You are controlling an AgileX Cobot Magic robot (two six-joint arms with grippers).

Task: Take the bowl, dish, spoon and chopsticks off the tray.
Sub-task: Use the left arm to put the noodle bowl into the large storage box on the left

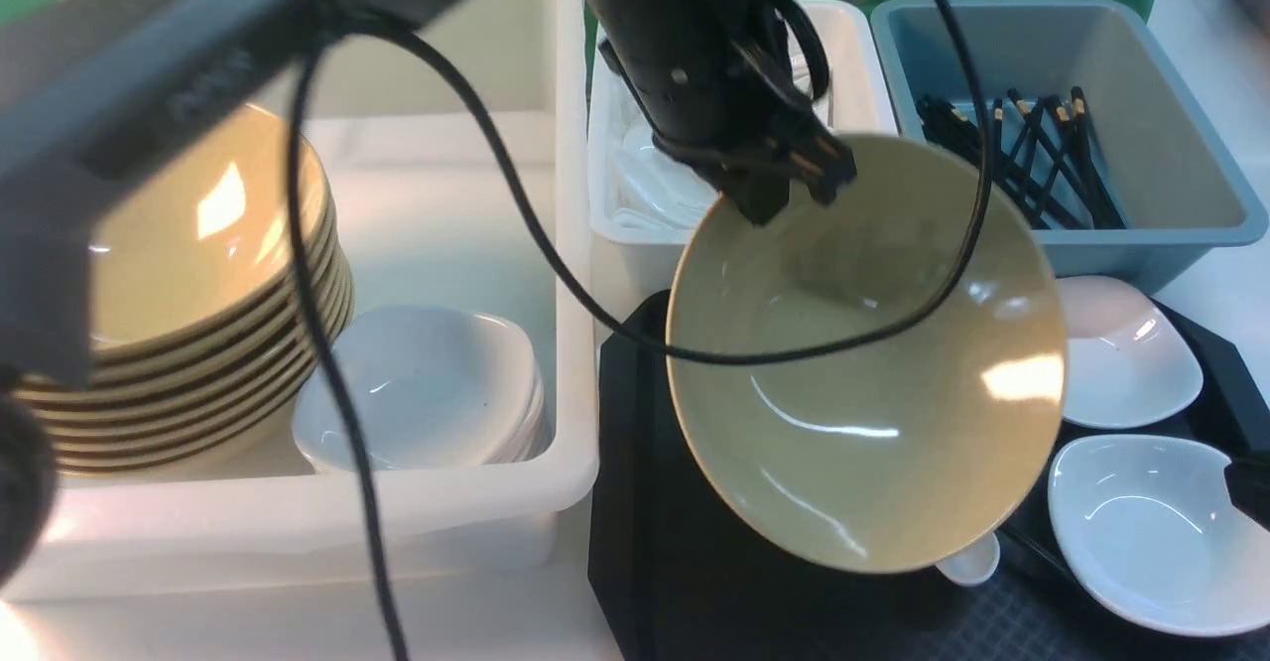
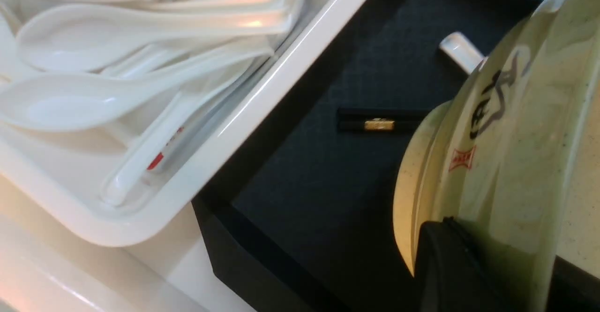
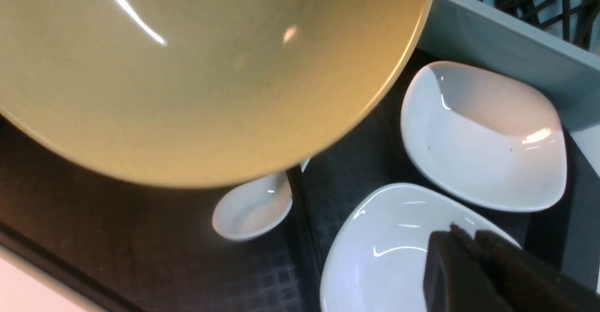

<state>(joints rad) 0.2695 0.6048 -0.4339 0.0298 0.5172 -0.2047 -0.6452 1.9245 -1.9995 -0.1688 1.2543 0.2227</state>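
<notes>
My left gripper point(image 1: 784, 185) is shut on the far rim of the mustard bowl point(image 1: 873, 363), which hangs tilted above the black tray point(image 1: 675, 562). The left wrist view shows that gripper point(image 2: 506, 256) clamped on the bowl wall point(image 2: 515, 152). Under the bowl lie the white spoon point(image 3: 253, 209) and the black chopsticks point(image 2: 379, 123) with a gold band. Two white dishes rest on the tray's right side, one farther point(image 1: 1126, 358) and one nearer point(image 1: 1151, 532). My right gripper point(image 3: 461, 241) is slightly open and empty, just above the nearer dish point(image 3: 384, 256).
The big white bin point(image 1: 556, 244) on the left holds a stack of mustard bowls point(image 1: 189, 284) and white dishes point(image 1: 427, 393). Behind the tray stand a white bin of spoons point(image 1: 645, 185) and a grey-blue bin point(image 1: 1171, 95) of chopsticks. A black cable point(image 1: 595, 304) loops across the bowl.
</notes>
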